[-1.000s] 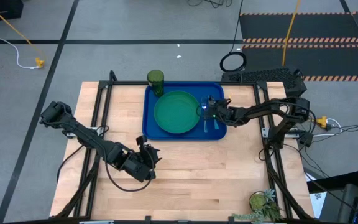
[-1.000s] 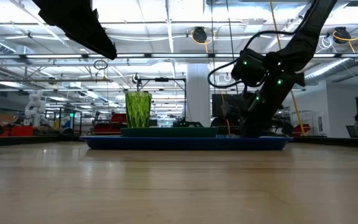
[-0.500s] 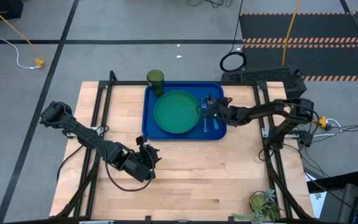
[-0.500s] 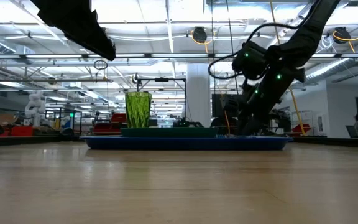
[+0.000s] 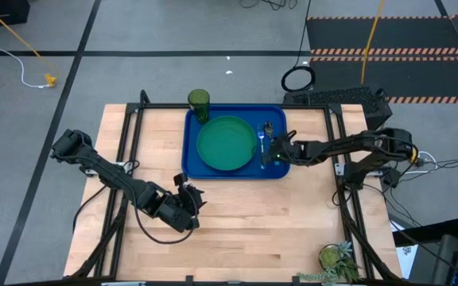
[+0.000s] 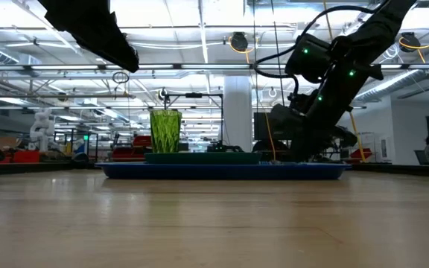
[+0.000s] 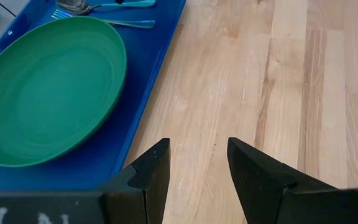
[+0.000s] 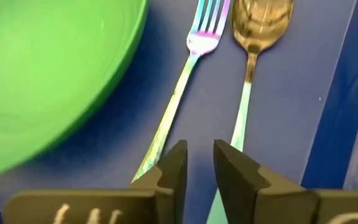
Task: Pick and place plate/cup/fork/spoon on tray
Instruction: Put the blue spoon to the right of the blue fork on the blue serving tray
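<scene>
Overhead shows what wrist shows: fork [image 8: 182,84] beside spoon [image 8: 253,43].

My high view looks straight down; my low view looks level across the table. Both wrist views sit close, sharing the tray [image 5: 192,155].

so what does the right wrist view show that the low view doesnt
Only the right wrist view shows the fork and spoon lying side by side, apart, beyond the right gripper, jaws slightly parted and empty. Only the low view shows the cup upright and the room behind. Both show the plate on the tray.
</scene>
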Robot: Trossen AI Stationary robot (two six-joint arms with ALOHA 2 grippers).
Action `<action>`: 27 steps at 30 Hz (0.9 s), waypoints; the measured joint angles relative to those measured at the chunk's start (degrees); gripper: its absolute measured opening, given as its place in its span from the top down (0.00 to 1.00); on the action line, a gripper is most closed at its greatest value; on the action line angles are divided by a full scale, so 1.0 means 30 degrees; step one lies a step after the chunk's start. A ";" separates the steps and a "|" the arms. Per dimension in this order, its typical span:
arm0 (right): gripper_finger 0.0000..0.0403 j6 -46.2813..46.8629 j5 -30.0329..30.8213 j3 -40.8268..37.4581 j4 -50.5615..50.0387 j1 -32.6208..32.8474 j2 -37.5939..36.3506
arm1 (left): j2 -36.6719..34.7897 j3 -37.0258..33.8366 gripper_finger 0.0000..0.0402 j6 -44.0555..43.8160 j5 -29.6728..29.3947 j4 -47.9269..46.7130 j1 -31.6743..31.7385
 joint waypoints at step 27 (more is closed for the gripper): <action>1.00 0.2803 0.0508 0.0044 -0.2393 0.1972 0.0965 | 0.0000 0.0000 0.59 -0.0073 -0.0029 0.0124 0.0211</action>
